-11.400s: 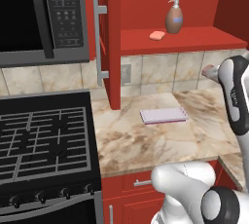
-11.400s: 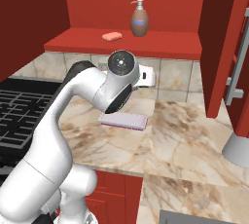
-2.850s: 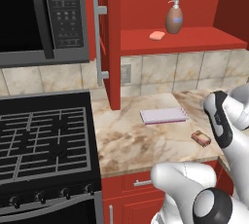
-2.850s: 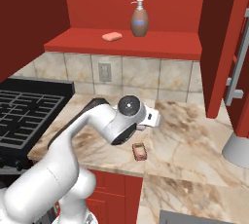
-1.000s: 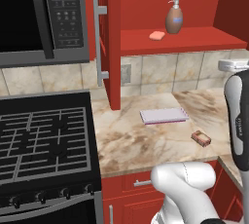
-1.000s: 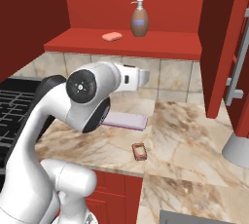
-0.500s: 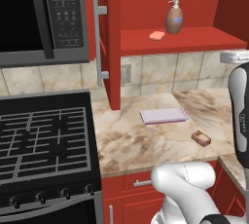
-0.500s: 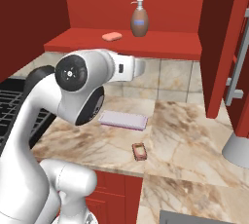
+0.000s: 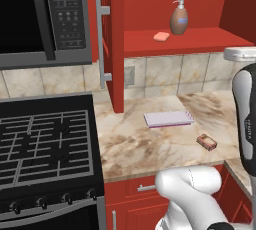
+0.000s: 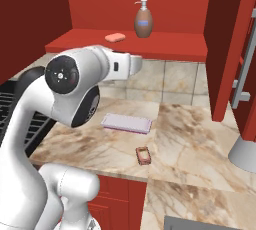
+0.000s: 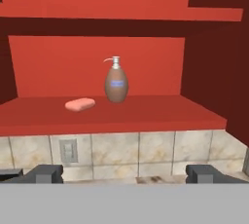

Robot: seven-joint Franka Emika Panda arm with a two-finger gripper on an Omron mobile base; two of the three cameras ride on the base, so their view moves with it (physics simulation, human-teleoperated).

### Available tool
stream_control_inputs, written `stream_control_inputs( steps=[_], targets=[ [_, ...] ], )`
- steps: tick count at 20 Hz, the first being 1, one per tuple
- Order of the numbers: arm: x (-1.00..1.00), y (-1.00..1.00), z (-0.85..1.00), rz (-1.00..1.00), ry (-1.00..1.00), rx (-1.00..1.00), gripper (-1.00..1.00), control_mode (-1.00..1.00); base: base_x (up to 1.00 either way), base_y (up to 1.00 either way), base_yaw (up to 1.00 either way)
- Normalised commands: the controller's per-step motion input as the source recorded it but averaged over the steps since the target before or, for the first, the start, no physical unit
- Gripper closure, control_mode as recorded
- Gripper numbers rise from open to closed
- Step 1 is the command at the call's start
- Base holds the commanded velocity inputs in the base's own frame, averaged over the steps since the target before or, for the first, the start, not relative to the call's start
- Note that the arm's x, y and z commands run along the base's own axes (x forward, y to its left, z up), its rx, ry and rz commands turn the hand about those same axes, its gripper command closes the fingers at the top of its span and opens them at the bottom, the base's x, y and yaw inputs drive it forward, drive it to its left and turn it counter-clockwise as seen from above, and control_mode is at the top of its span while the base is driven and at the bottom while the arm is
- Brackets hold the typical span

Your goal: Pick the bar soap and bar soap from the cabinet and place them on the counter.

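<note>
The red cabinet point(image 9: 175, 41) stands open above the marbled counter point(image 10: 190, 139). The arm is raised, its gripper point(image 11: 124, 175) level and facing the shelf, fingers spread wide and empty. One bar soap point(image 11: 80, 104) lies on the shelf, well ahead; the other bar soap point(image 10: 143, 155) rests on the counter.

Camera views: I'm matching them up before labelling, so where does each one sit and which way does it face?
Left base view: behind-left, facing stove, counter and cabinet; arm at right.
Right base view: behind-right, facing the same counter; arm at left.
Hand view: level with the shelf, facing bar soap and pump bottle; gripper open.
Shared: shelf soap; base views also share counter soap and pad.
</note>
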Motion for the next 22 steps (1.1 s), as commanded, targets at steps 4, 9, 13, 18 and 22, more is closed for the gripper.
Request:
stream_control_inputs(
  steps=[4,9,13,18,22],
  targets=[
    [-0.05,0.21,0.13,0.0,-0.06,0.0,-1.0,-1.0,0.0,0.0,0.0],
    [-0.01,0.23,0.22,0.0,0.01,0.0,-1.0,-1.0,0.0,0.0,0.0],
    [0.0,0.13,0.34,0.0,0.16,0.03,-1.0,-1.0,0.0,0.0,0.0],
    [0.0,0.1,0.21,0.0,0.17,0.02,-1.0,-1.0,0.0,0.0,0.0],
    [0.0,0.1,0.0,0.0,0.07,0.0,-1.0,-1.0,0.0,0.0,0.0]
  ],
)
